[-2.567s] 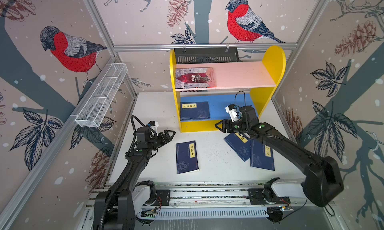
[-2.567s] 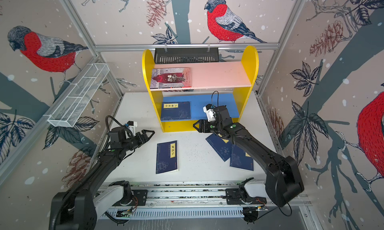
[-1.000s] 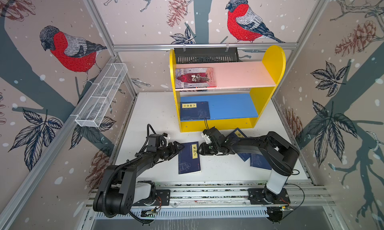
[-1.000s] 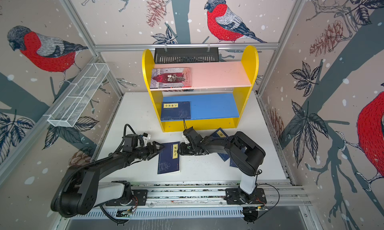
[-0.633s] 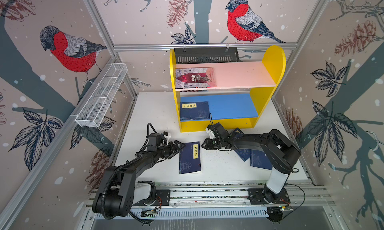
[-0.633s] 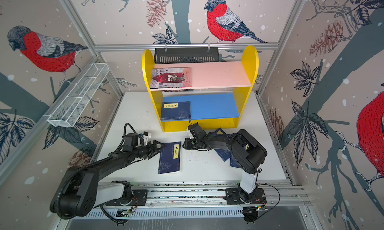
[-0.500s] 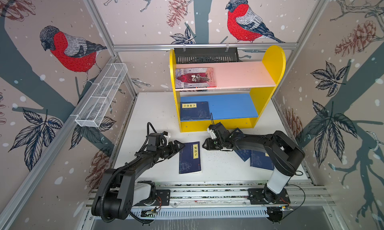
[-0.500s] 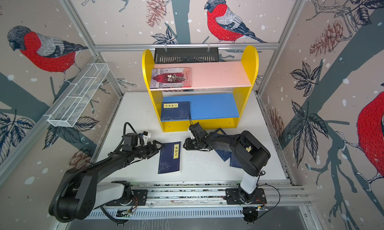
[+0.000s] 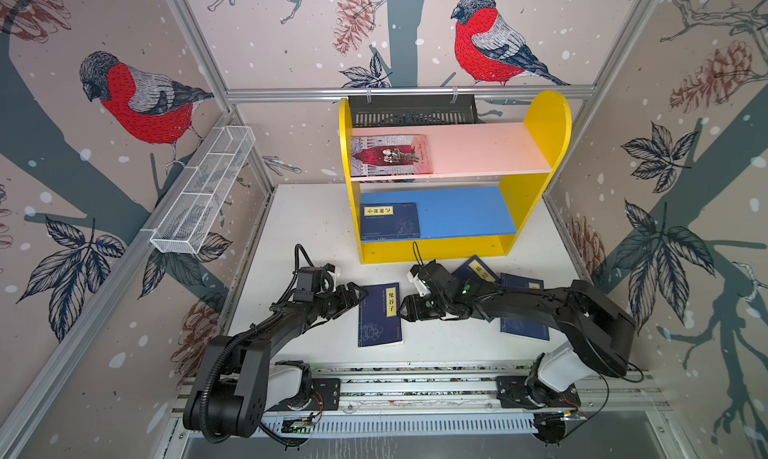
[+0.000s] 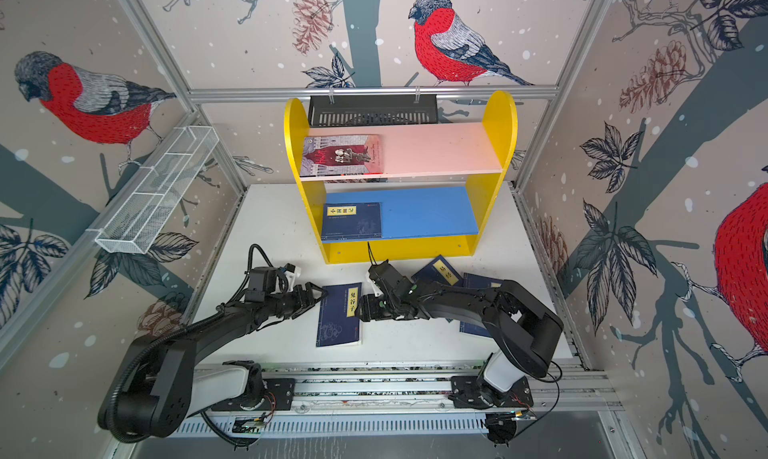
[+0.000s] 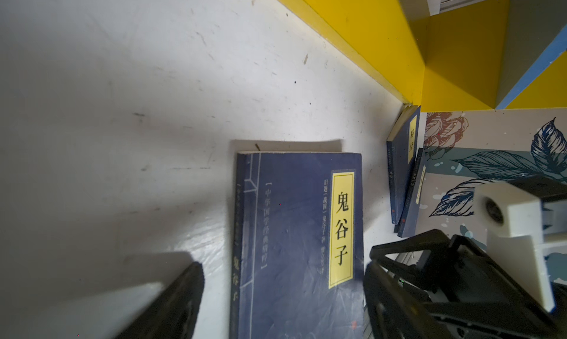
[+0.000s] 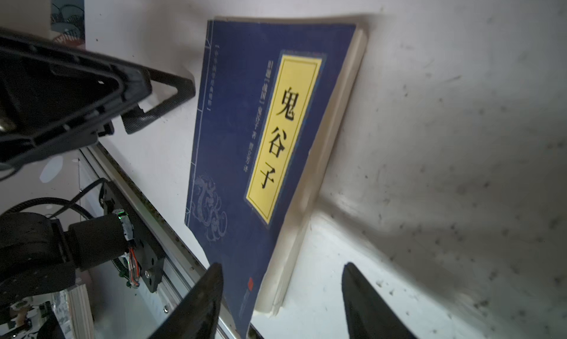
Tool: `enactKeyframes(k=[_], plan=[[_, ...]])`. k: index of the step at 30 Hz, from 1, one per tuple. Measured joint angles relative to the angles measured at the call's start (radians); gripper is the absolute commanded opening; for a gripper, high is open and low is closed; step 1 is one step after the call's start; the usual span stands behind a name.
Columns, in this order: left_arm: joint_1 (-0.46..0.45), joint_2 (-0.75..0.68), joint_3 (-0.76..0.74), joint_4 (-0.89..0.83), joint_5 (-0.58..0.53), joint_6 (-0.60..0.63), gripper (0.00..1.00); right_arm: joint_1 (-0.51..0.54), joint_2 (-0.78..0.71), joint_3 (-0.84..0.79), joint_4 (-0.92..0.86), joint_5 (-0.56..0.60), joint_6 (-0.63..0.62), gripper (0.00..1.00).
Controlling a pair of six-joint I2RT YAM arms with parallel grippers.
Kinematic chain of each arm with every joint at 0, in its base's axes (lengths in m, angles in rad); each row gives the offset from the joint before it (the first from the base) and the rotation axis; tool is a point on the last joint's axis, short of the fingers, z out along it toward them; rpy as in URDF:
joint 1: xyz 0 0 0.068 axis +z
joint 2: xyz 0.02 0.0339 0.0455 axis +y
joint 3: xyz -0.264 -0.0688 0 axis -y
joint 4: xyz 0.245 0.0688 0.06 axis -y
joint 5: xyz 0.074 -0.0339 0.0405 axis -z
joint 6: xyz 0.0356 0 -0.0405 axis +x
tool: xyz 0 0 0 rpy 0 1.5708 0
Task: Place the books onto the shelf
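My left gripper (image 9: pixel 362 298) and right gripper (image 9: pixel 402 309) are black. Between them is a navy book (image 9: pixel 380 315) with a yellow label, black characters and a pale dragon motif. At three o'clock, two more navy books (image 9: pixel 519 328), yellow-labelled. At twelve, my yellow shelf (image 9: pixel 544 120): the pink board bears a dark red and grey book (image 9: pixel 390 155), the blue board another navy one (image 9: pixel 388 221). White table (image 9: pixel 311 228). The beige walls (image 9: pixel 291 41) show red-breasted birds.

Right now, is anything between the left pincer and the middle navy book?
Nothing visible. The left pincer is open beside the book's spine edge, with only bare table between them; the right pincer is at its opposite edge.
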Motion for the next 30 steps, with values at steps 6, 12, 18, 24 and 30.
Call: enactKeyframes(k=[6, 12, 18, 24, 30], plan=[[-0.005, 0.003, -0.007, 0.018, 0.012, -0.004, 0.82, 0.035, 0.063, -0.006, 0.0, 0.007, 0.043, 0.48], [-0.011, 0.005, -0.013, 0.024, 0.035, -0.013, 0.81, 0.033, 0.115, 0.036, 0.015, 0.003, 0.039, 0.35], [-0.013, 0.014, -0.014, 0.034, 0.043, -0.015, 0.82, 0.0, 0.166, 0.053, 0.056, -0.025, 0.014, 0.18], [-0.013, 0.024, -0.018, 0.058, 0.051, -0.027, 0.82, -0.063, 0.192, 0.065, 0.082, -0.058, -0.019, 0.13], [-0.014, 0.036, -0.005, 0.047, 0.054, -0.029, 0.81, -0.116, 0.206, 0.087, 0.086, -0.084, -0.07, 0.3]])
